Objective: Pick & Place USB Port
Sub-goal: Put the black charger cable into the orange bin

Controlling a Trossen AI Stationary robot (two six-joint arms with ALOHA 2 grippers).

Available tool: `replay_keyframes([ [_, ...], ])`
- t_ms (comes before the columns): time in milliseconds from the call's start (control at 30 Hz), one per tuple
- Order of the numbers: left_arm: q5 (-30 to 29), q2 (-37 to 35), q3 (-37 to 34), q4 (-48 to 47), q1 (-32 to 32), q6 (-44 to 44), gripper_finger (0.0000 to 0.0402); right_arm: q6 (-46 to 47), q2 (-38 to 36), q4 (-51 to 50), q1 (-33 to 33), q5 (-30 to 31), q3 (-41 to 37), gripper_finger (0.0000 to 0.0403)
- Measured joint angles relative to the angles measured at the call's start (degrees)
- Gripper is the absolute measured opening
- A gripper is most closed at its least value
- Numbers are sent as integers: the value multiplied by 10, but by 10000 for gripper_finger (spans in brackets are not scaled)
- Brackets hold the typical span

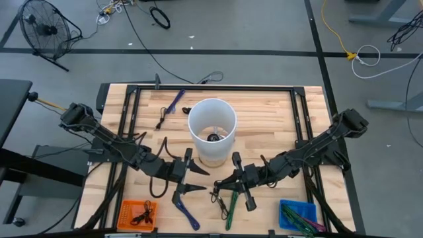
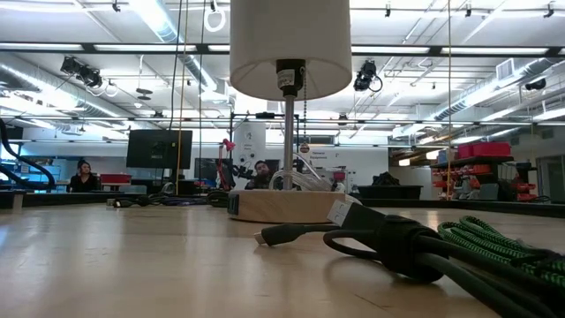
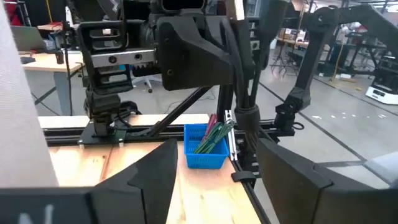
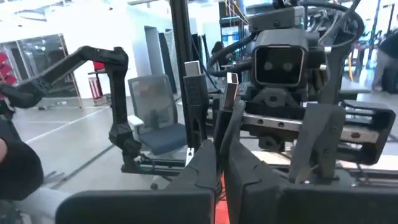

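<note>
Two hands over wooden table [image 1: 277,112], left hand [image 1: 192,180] released, right hand [image 1: 225,187] clenched on cables [image 4: 211,93], workshop behind.

A white lampshade [image 1: 211,121] sits over a pale wooden lamp base [image 2: 291,205] on a light wood-grain table [image 1: 277,116] framed in black rails. An orange bin [image 1: 137,214] and a blue bin [image 1: 297,217] hold cables. A green-and-black braided cable [image 2: 494,243] lies beside plain black cable [image 2: 388,243].

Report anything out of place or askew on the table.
A blue cable lies loose at the table's far edge, another at the near edge, outside the blue bin and orange bin. The white-shaded lamp stands upright; nothing looks damaged.
</note>
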Motion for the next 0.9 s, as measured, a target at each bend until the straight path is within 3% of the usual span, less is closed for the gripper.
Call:
replay_keyframes([
  [233, 27, 0, 0, 15, 2, -18, 229, -30, 55, -3, -22, -16, 49, 2],
  [467, 58, 0, 0, 10, 0, -21, 226, -50, 118, -179, -40, -21, 181, 2],
  [567, 52, -3, 1, -8, -3, -29, 197, -52, 123, -229, -41, -9, 211, 2],
  [700, 29, -4, 1, -29, -13, -27, 131, -50, 119, -243, -40, 37, 214, 1],
  [900, 15, -3, 2, -31, -21, -20, 130, -59, 119, -240, -41, 41, 214, 0],
])
